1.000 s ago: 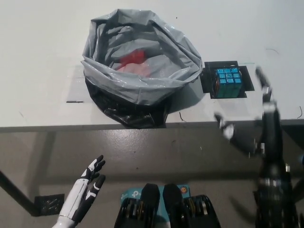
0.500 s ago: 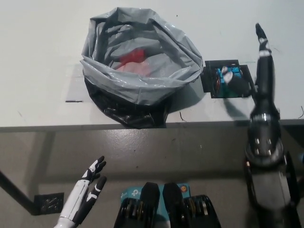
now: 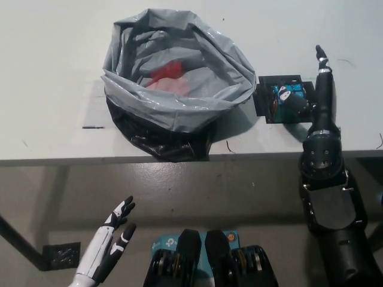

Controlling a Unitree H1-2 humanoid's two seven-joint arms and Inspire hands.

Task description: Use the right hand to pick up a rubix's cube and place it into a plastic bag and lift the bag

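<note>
- White flat-topped bench (image 3: 54, 72): fills the upper part of the head view; its front edge runs straight across the middle, with grey floor (image 3: 227, 185) below it.
- Grey plastic bag with a black underside (image 3: 173, 104): stands open-mouthed on the bench, left of centre, its rim rolled outward and its black lower part reaching the front edge.
- Red item inside the bag (image 3: 166, 74): lies at the bottom, towards the back; too crumpled to identify.
- Black square mat (image 3: 267, 95): lies flat on the bench just right of the bag's rim.
- Turquoise-faced rubix's cube (image 3: 291, 92): sits on the black mat, on the bench, outside the bag and near it; partly covered by the black hand.
- Black right hand (image 3: 311, 95): reaches over the bench edge from the lower right, fingers spread. One long finger points past the cube's right side towards the back of the bench, and another with a pale tip lies over the cube's front face. Whether it presses on the cube cannot be told; the cube is not gripped.
- White left hand with black finger sections (image 3: 114, 230): rests at the lower left, below bench level over the floor, fingers loosely apart and holding nothing.
- Small dark plate on the floor (image 3: 60, 256): lies beside the left hand.
</note>
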